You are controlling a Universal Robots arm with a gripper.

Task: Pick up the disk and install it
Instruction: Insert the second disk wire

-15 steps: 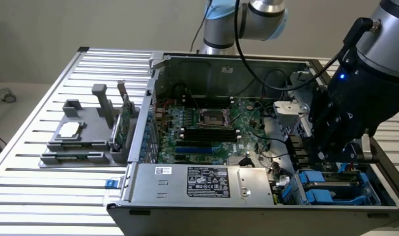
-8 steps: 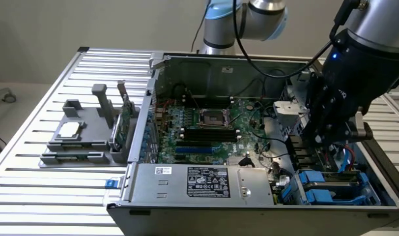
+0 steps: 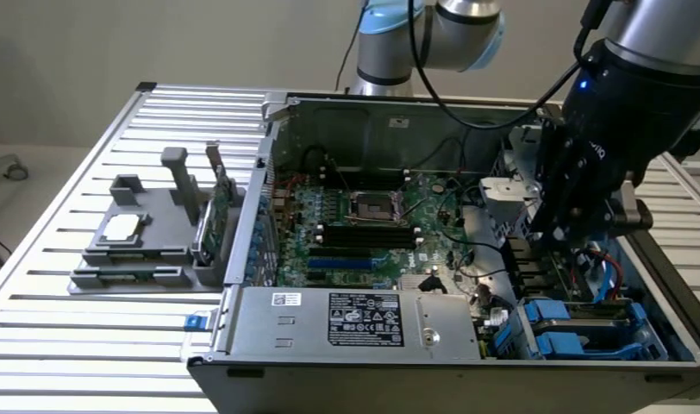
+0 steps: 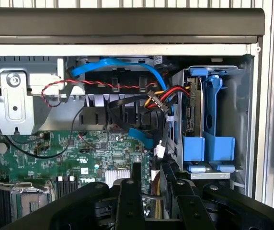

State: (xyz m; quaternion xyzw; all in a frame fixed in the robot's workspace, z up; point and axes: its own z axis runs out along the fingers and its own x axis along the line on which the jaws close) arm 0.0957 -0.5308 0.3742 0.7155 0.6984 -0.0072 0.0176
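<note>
**Pincer poised inside open computer case, disk seated in drive bay**

You are looking at an open computer case [image 3: 327, 112] lying on a slatted metal worktop [image 3: 74, 328], with the robot arm [image 3: 643, 103] reaching down into the end of the case on the exterior view's right.

Pincer: in the wrist view the pincer [image 4: 149, 191] is standing partly open, its two dark fingers [image 4: 129, 201] separated by a narrow gap. Nothing is sitting between them that you can make out; whether they are brushing the cables beneath cannot be told. It is hanging over the edge of the green motherboard [image 4: 55, 153], beside a bundle of red, black and yellow wires [image 4: 163, 98] and a blue flat cable [image 4: 122, 64].

Disk: the disk [image 4: 193, 108] in its bright blue carrier is sitting in the grey metal drive cage [image 4: 177, 120] at the corner of the case, near the pincer but apart from it. In the wrist view it is standing on edge, its long axis running along the cage from the blue tabs at the opening toward the case wall, and only its thin side and the blue frame are showing. In the exterior view the same blue carriers [image 3: 586, 323] are lying low in the near corner on the right, below the arm.

On the worktop at the exterior view's left, a grey holder [image 3: 143, 241] is carrying a small silver chip [image 3: 122, 228] and an upright green card [image 3: 220, 216], well apart from the pincer.
</note>
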